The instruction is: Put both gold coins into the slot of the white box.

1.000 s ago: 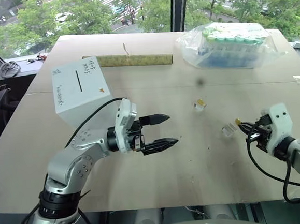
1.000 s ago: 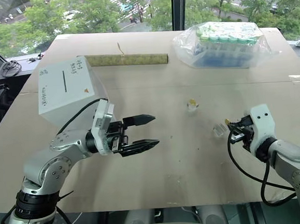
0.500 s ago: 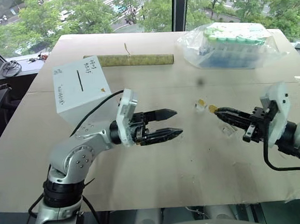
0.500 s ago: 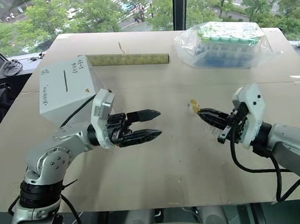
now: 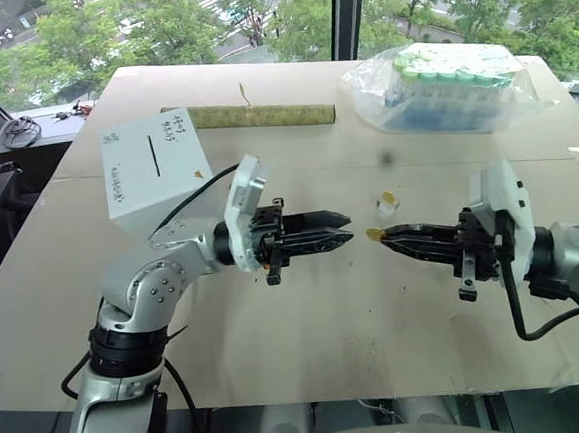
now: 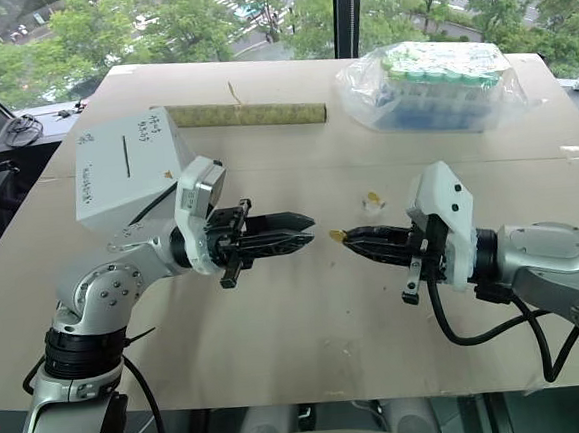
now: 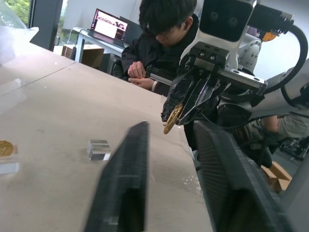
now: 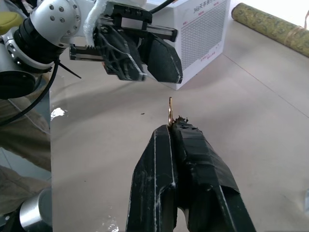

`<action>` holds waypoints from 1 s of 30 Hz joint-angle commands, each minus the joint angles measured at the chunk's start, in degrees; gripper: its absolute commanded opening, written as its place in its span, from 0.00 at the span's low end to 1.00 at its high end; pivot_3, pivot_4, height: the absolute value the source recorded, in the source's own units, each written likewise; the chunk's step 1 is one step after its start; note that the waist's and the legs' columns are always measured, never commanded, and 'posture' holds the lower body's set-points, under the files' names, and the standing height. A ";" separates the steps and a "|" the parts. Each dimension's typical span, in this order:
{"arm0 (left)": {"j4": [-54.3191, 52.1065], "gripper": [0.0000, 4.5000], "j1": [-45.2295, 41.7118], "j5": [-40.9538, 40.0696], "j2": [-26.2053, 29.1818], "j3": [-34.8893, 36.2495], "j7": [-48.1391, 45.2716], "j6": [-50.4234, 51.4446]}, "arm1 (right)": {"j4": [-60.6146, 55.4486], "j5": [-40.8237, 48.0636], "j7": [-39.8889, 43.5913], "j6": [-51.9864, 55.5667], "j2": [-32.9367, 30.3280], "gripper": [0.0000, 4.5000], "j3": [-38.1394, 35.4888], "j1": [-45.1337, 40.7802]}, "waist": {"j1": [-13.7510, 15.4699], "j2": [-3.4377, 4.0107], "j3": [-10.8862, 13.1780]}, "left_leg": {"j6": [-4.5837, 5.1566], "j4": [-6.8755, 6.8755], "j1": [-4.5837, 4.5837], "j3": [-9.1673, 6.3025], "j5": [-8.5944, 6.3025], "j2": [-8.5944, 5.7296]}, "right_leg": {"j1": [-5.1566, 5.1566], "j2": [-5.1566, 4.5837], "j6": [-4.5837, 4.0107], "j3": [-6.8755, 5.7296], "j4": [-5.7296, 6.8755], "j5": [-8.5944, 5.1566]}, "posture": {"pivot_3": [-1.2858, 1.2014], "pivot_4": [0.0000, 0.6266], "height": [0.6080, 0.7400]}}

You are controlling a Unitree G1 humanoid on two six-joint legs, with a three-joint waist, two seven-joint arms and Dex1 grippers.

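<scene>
**Right gripper pinches a coin, tip to tip with the left**

The right gripper (image 5: pixel 383 235) is clamped on a gold coin (image 8: pixel 170 110), held on edge above the table (image 5: pixel 307 315). The left gripper (image 5: pixel 343 235), fingers a little apart and holding nothing, faces it, just short of the coin. The second gold coin (image 5: pixel 391 198) sits beyond them in a clear holder (image 5: pixel 383 207), another empty holder (image 7: pixel 99 149) nearby. The white box (image 5: pixel 151 177), slot (image 5: pixel 153 155) unobstructed, stands behind the left arm. A bag of tubes (image 5: pixel 448 86) and a roll (image 5: pixel 252 117) lie far back.

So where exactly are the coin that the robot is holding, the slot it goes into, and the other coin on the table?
held gold coin (image 8: pixel 170 110): right wrist view, on its thin edge above the fingertips.
slot (image 5: pixel 153 155): left eye view, middle of the black slit.
second gold coin (image 7: pixel 5 148): left wrist view, on its flat face.
</scene>
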 commanded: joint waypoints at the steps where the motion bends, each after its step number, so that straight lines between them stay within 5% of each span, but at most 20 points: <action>1: -1.49 0.36 -0.54 0.69 -0.32 -0.87 -1.20 -1.42 | -0.63 0.84 0.11 -1.81 -0.67 0.00 0.37 -1.25 | 0.00 0.00 0.00 | 0.00 0.00 0.00 0.00 0.00 0.00 | 0.00 0.00 0.00 0.00 0.00 0.00 | 0.52 0.24 1.00; 15: -1.99 0.36 -2.12 0.94 -1.46 -2.60 -1.62 -1.30 | -1.34 1.20 -1.51 -3.13 -0.31 0.00 3.31 -1.83 | 0.00 0.00 0.00 | 0.00 0.00 0.00 -0.01 0.00 0.00 | 0.00 0.00 0.01 0.00 0.00 -0.01 | 0.52 0.24 1.00; 18: -1.99 0.23 -2.35 0.44 -1.83 -2.74 -1.62 -0.77 | -1.51 1.39 -2.03 -3.38 -0.08 0.00 3.92 -2.01 | 0.01 0.00 0.00 | 0.00 0.00 0.00 -0.01 0.00 0.00 | 0.00 0.00 0.01 0.00 0.00 0.00 | 0.52 0.24 1.00; 20: -1.91 0.00 -2.37 0.42 -1.89 -2.89 -1.79 -0.71 | -1.55 1.54 -2.26 -3.51 -0.01 0.00 4.22 -2.14 | 0.00 0.00 0.00 | 0.00 0.00 0.00 0.00 0.00 0.00 | 0.00 0.00 0.01 0.00 0.00 0.00 | 0.52 0.24 1.00; 30: -1.67 0.00 -0.48 1.01 -1.53 -2.77 -3.15 -1.66 | -1.61 2.01 -2.24 -4.07 -0.17 0.00 4.08 -1.12 | 0.00 0.00 0.00 | 0.00 0.00 0.00 0.00 0.00 0.00 | 0.00 0.00 0.01 0.00 0.00 -0.01 | 0.52 0.24 1.00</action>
